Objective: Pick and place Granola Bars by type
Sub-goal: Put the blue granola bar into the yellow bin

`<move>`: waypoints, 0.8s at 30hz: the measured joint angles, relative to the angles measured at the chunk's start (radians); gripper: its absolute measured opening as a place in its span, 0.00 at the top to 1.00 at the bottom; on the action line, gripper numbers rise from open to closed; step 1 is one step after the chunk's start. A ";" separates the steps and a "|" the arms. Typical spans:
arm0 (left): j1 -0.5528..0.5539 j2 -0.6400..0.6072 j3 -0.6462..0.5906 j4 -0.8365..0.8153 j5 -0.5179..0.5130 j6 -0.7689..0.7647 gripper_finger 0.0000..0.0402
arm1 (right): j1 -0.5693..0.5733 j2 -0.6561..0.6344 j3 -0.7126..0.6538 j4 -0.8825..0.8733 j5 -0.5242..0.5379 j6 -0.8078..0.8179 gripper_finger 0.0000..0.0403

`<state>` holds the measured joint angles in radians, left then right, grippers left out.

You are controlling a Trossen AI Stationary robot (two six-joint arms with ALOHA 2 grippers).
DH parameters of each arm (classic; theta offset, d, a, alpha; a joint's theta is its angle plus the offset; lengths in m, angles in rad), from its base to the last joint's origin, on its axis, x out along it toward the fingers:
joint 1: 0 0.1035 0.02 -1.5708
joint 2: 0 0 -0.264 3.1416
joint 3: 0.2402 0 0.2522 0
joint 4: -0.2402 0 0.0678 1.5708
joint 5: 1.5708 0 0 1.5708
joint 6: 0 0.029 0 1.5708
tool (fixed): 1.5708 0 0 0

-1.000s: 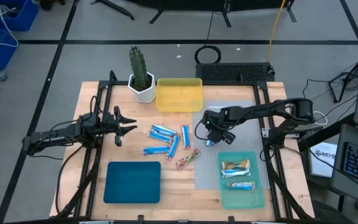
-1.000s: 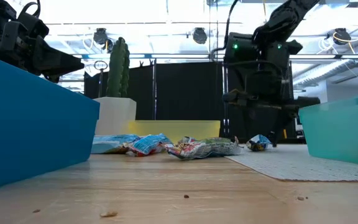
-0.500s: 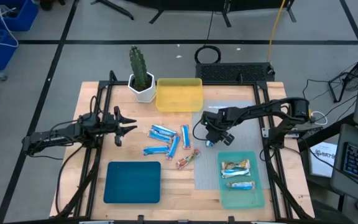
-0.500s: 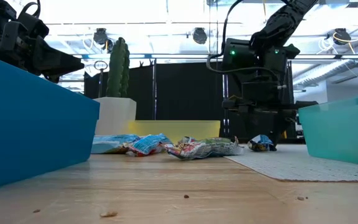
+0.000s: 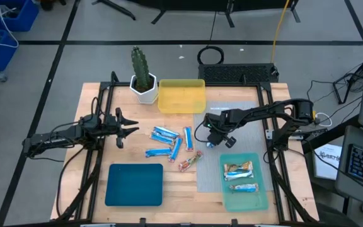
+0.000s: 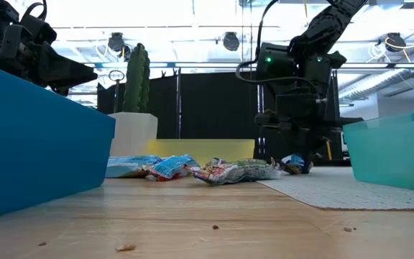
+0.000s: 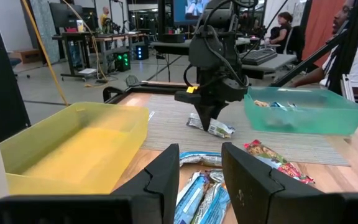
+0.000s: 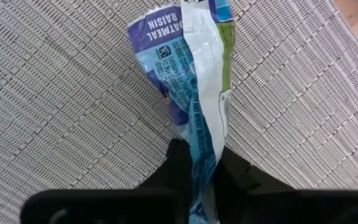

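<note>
Since the earlier frames, the right end effector [image 5: 210, 140] has shifted slightly toward the left of the high view, across the grey mat [image 5: 232, 113], closing on a blue-and-white bar [image 8: 194, 87]. In the low view that bar [image 6: 293, 164] now sits further left than it did a second ago, still down on the mat. The right wrist view shows the two dark fingers closed narrow on the wrapper's lower end, with the rest of the wrapper standing free over the mat weave.

Left end effector [image 5: 126, 126] waits at centre left of the high view, unchanged, its fingers partly open above the surface [image 5: 181, 183].

Placement of remaining items: a cluster of blue-and-white bars [image 5: 172, 142] lies at the centre of the high view, with a reddish bar [image 5: 190, 162] just below it. Light teal tray [image 5: 244, 195], lower right, already holds a tan bar [image 5: 239, 169] and another bar [image 5: 243, 187]. Dark teal tray [image 5: 134, 185], lower left, and yellow tray [image 5: 181, 96], upper centre, appear to hold nothing.

Assessment: the grasp is secured and transport is yet to begin. Which tray this type belongs in cannot be confirmed from the views; most bars remain unsorted.
</note>
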<state>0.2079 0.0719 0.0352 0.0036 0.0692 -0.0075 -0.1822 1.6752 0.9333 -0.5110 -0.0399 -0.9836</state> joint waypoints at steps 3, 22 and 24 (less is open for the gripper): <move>0.000 0.000 0.000 0.000 0.000 0.000 0.69 | 0.000 0.000 0.000 0.000 0.023 0.003 0.95; 0.000 0.000 0.000 0.000 0.001 0.000 0.69 | 0.061 -0.273 0.119 -0.120 0.285 0.135 0.96; 0.000 0.000 0.000 0.000 0.001 0.000 0.69 | 0.072 -0.292 0.156 -0.144 0.312 0.135 0.96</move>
<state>0.2081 0.0719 0.0352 0.0039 0.0704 -0.0078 -0.1099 1.3831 1.0891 -0.6552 0.2722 -0.8482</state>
